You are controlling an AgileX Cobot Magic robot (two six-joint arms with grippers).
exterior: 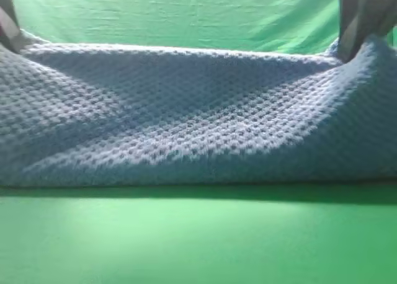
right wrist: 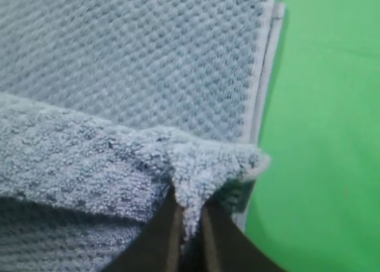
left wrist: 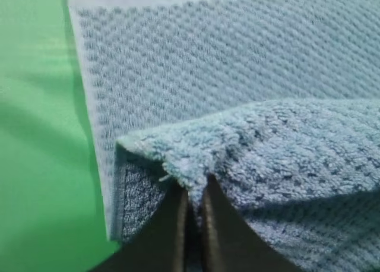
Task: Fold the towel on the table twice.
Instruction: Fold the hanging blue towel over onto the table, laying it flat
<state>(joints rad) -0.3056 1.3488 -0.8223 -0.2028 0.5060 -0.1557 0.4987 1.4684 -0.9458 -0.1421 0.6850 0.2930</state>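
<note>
The left gripper (left wrist: pixel 191 209), at bottom centre, is pinching a raised towel (left wrist: pixel 237 64) corner above the table (left wrist: pixel 35 135) at frame left.

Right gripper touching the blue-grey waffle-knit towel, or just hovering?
Touching. The right wrist view shows the right gripper with both black fingers pinched on a corner of the blue-grey waffle-knit towel, cloth squeezed between them.

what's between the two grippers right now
Only the towel: its lifted edge spans from the left gripper to the right gripper, shown in the exterior high view.
</note>
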